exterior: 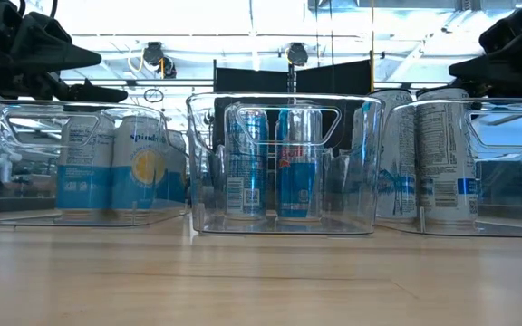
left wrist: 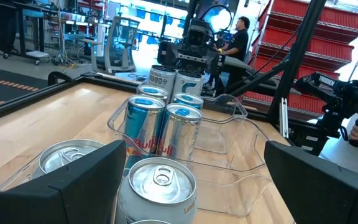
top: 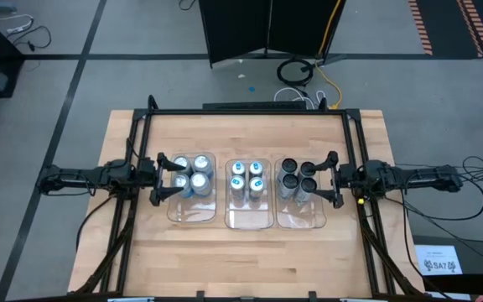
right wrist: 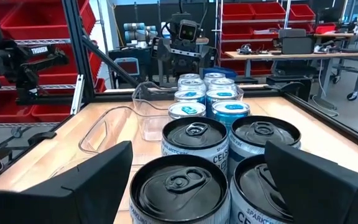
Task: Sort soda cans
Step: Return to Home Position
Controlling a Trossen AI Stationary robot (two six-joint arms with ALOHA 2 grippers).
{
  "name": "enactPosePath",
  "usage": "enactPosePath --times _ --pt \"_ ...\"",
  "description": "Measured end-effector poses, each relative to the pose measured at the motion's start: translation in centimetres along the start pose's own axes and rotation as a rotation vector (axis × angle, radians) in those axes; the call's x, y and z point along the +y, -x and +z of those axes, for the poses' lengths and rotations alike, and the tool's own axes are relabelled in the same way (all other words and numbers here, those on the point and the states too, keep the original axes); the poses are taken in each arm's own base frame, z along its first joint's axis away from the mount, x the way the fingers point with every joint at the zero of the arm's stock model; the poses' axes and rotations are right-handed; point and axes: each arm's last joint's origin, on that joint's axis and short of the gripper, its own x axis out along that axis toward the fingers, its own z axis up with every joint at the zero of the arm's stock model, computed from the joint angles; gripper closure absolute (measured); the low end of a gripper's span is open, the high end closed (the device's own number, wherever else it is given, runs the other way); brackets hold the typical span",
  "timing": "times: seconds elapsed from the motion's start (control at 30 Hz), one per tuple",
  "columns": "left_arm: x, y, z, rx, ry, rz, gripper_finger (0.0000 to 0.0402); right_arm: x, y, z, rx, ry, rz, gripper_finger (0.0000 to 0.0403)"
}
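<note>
Three clear bins stand side by side mid-table, each with several soda cans upright on its floor. The left bin [top: 192,210] holds silver-topped cans [top: 189,174], the middle bin [top: 249,216] blue-marked cans [top: 246,178], and the right bin [top: 302,218] dark cans [top: 297,176]. My left gripper [top: 162,179] hovers level at the left bin's outer end, open, with the silver-topped cans [left wrist: 160,180] just ahead of its fingers. My right gripper [top: 332,179] hovers level at the right bin's outer end, open, facing the dark cans [right wrist: 194,140]. Neither gripper touches anything.
A black frame [top: 246,111] runs along the table's far edge and down both sides. Bare wood [top: 241,260] lies between the bins and the near edge. Cables [top: 300,80] lie on the floor beyond the far edge. A person [left wrist: 236,37] stands in the room behind.
</note>
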Motion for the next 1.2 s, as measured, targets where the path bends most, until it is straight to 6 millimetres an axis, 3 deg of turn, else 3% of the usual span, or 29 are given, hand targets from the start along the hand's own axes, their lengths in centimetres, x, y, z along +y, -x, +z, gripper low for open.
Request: enactPosePath --times 0.37,0.67,1.2 --pt "0.01 0.00 0.08 -0.009 -0.021 0.007 0.0012 0.05 -0.19 -0.23 0.033 0.007 0.016 0.0044" --pt "0.56 0.07 0.39 -0.068 -0.028 0.210 0.0012 0.05 -0.20 -0.28 0.038 -0.010 0.018 0.0044" --pt "0.57 0.07 0.37 -0.064 -0.048 0.214 0.0012 0.08 -0.25 -0.08 0.000 0.034 0.023 0.0044"
